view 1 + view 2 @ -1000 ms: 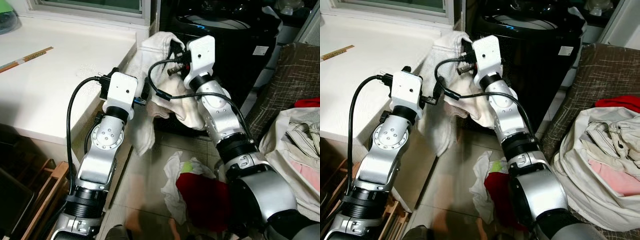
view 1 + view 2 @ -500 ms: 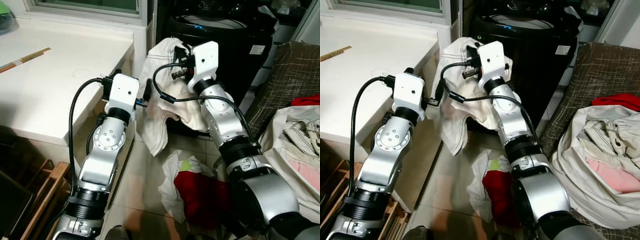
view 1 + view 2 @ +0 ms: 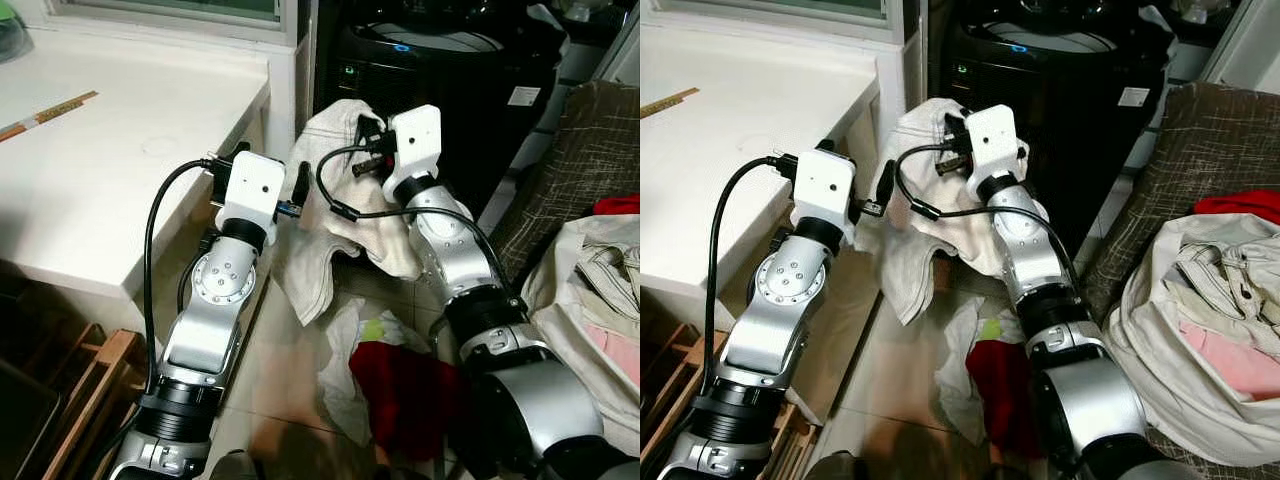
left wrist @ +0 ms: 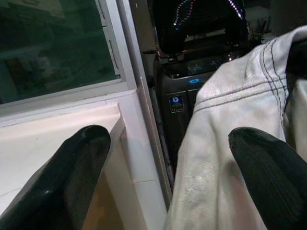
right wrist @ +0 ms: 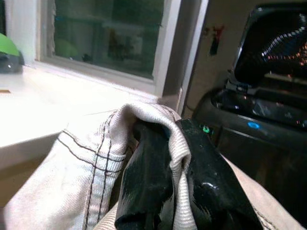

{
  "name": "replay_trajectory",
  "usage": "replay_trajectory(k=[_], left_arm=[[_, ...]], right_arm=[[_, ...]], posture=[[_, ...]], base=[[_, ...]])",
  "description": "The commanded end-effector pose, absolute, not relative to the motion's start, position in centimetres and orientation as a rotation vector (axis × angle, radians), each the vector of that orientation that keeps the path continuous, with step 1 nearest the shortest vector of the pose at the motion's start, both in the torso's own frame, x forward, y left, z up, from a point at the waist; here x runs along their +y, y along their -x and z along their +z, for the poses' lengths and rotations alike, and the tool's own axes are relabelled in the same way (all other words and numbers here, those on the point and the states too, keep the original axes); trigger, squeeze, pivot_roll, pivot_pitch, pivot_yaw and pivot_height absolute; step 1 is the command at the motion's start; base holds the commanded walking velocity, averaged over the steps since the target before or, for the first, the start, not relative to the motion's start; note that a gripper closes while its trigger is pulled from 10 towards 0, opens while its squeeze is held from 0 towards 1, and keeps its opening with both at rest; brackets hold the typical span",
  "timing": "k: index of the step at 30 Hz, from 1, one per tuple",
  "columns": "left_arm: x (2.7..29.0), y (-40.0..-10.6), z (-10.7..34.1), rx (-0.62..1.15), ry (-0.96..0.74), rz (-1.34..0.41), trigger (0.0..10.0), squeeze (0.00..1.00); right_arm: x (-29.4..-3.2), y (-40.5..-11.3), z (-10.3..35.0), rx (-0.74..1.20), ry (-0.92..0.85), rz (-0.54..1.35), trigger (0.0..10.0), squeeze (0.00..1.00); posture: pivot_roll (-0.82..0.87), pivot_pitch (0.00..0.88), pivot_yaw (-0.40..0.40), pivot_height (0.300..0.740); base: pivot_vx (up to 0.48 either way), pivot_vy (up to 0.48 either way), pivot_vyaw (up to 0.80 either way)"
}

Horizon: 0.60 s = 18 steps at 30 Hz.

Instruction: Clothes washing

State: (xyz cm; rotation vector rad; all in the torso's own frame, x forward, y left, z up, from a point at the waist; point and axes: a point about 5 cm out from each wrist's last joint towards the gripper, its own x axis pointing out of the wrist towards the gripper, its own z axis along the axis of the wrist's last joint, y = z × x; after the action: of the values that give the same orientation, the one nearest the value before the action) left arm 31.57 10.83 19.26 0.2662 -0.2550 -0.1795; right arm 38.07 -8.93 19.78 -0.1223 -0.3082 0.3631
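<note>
A cream garment (image 3: pixel 330 225) with dark stitching hangs in front of the black top-loading washing machine (image 3: pixel 440 70). My right gripper (image 5: pixel 168 132) is shut on a fold at the garment's top, and cloth drapes over its black fingers (image 5: pixel 144 177). It holds the garment just below the machine's front edge. My left gripper (image 4: pixel 168 158) is open, close beside the garment's left side, between it and the corner of the white counter (image 3: pixel 120 150). Nothing lies between its fingertips (image 4: pixel 72 177). The garment's lower end dangles above the floor.
On the tiled floor below lies a pile of red and white clothes (image 3: pixel 390 385). A full cream laundry bag (image 3: pixel 1210 330) stands at the right against a brown patterned cushion (image 3: pixel 570 160). A wooden crate (image 3: pixel 85 400) sits under the counter. The machine's lid (image 5: pixel 273 43) is raised.
My right gripper has come down and slightly right with the garment, which now hangs lower and a little farther from the machine. The left gripper has hardly moved.
</note>
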Motion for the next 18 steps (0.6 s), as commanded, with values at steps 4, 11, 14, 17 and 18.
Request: replay_trajectory(k=[4, 11, 14, 17, 18], left_arm=[[10.2, -31.2, 19.7, -0.277, -0.261, -0.212, 10.0, 0.0], [10.6, -30.8, 18.9, -0.247, -0.258, -0.249, 10.0, 0.0], [10.9, -30.7, 18.8, -0.242, -0.262, -0.246, 10.0, 0.0], [11.3, -30.9, 18.6, -0.236, -0.264, -0.217, 10.0, 0.0], [11.3, -30.9, 18.7, -0.237, -0.252, -0.206, 10.0, 0.0]], right_arm=[[-10.7, -38.0, 20.9, -0.366, 0.107, 0.297, 10.0, 0.0], [-10.9, -37.7, 20.3, -0.355, 0.108, 0.269, 10.0, 0.0], [-10.5, -37.5, 20.1, -0.346, 0.102, 0.278, 10.0, 0.0], [-9.4, -37.2, 19.2, -0.319, 0.121, 0.333, 10.0, 0.0], [-9.3, -37.1, 19.1, -0.315, 0.123, 0.342, 10.0, 0.0]], posture=[[0.01, 0.025, -0.009, 0.74], [-0.01, 0.035, 0.016, 0.74], [0.0, 0.034, -0.006, 0.74], [0.01, 0.035, -0.033, 0.74], [0.01, 0.036, -0.035, 0.74]], base=[[0.0, 0.0, 0.0], [0.0, 0.0, 0.0], [0.0, 0.0, 0.0], [0.0, 0.0, 0.0], [0.0, 0.0, 0.0]])
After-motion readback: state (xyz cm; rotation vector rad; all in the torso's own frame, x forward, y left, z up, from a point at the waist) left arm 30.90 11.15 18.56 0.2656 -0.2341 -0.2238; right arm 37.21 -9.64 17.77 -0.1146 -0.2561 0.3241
